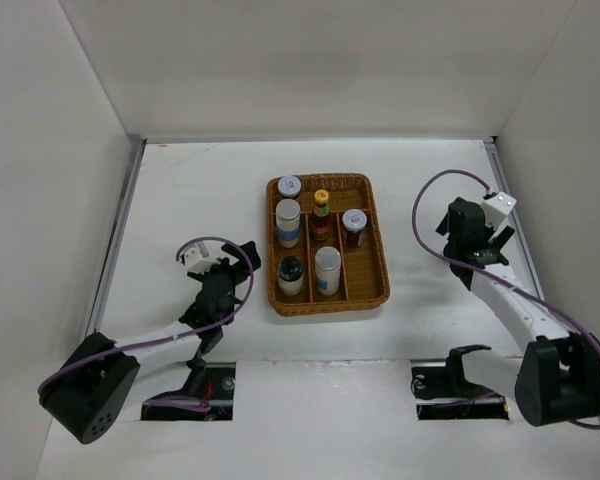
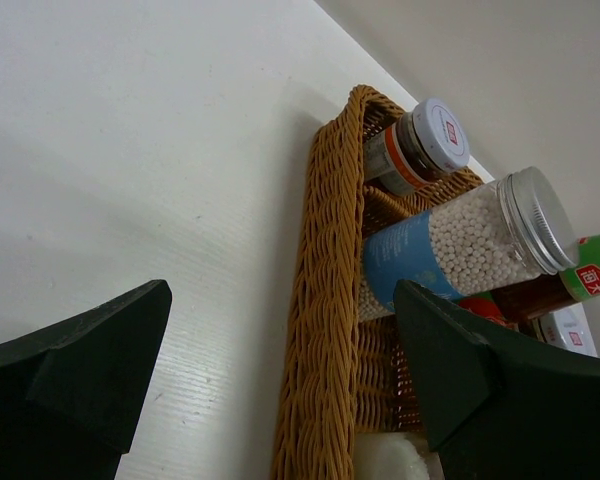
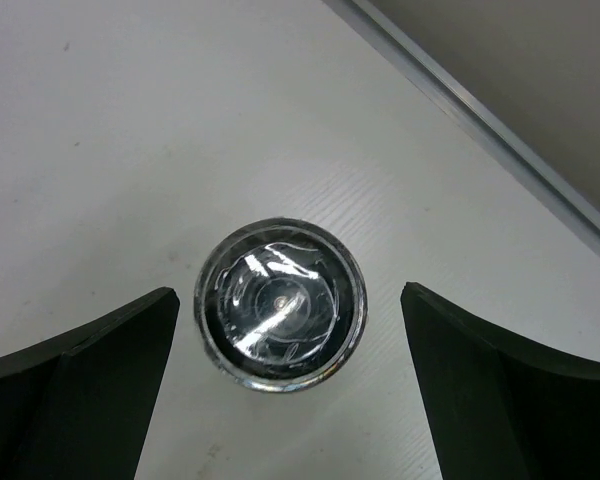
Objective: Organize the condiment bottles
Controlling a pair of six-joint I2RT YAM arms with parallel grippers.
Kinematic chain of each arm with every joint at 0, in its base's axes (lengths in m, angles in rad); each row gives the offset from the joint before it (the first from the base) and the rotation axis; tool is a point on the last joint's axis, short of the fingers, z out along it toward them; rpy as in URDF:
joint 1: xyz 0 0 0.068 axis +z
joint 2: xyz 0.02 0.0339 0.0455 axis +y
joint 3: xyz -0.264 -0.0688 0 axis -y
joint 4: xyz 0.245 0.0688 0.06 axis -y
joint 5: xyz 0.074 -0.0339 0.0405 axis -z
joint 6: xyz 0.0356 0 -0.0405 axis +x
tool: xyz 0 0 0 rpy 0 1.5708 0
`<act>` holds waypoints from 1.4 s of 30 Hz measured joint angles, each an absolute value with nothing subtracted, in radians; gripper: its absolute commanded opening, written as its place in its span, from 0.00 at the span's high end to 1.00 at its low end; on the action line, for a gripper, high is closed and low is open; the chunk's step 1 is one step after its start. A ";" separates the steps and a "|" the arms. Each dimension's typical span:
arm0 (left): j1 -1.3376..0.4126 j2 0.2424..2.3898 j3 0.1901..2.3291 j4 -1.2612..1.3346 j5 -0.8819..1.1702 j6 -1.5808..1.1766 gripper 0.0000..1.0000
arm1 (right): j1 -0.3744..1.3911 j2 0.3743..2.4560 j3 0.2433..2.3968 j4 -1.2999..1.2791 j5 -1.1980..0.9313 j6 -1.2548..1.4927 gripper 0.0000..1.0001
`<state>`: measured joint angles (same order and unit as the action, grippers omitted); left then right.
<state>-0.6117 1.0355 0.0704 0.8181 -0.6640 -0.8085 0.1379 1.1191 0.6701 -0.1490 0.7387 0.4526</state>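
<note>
Right wrist view: right gripper [image 3: 287, 292] is hanging straight above the grinder [image 3: 280, 320], fingers [image 3: 90, 380] spread wide, gripping nothing, neither one touching it.
Grinder place: is standing upright on the bare table [image 3: 100, 120], right side, well apart from the wicker tray [image 1: 378, 290]; the arm is hiding it in the top view.
Risk, contact: grinder is sitting a bit nearer one finger than the other, so on closing that finger is likely meeting it first and shoving or tipping it.
Risk, grip: top is looking glossy and round; a pinch high on the cap is probably slipping or twisting loose in transit.
Risk, drop-off: tray is already carrying six, among them a white shaker [image 1: 288, 222], a sauce bottle [image 1: 321, 215] and a silver-lidded jar [image 1: 354, 227]. The near right section looks like the free spot, and a crooked descent there is risking a knock to the jar just behind it.
Left gripper [image 2: 282, 290]: is resting wide open and empty just beside the tray's left rim; any swing there is risking a nudge to the tray.
Grinder look: seen end-on only, showing a clear shiny cap, a dark ring and a silvery rim; body is hiding beneath, so height and label cannot be told.
</note>
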 measured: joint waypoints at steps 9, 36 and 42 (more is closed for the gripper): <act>-0.611 1.040 0.070 0.819 -0.664 -0.809 0.04 | 0.050 1.213 0.670 -0.057 0.622 0.447 0.26; -0.576 1.064 0.074 0.814 -0.661 -0.808 0.00 | 0.822 1.007 0.719 -0.147 0.595 0.479 0.46; -0.547 1.051 0.080 0.762 -0.659 -0.808 0.00 | 0.825 1.087 0.661 -0.075 0.594 0.479 0.43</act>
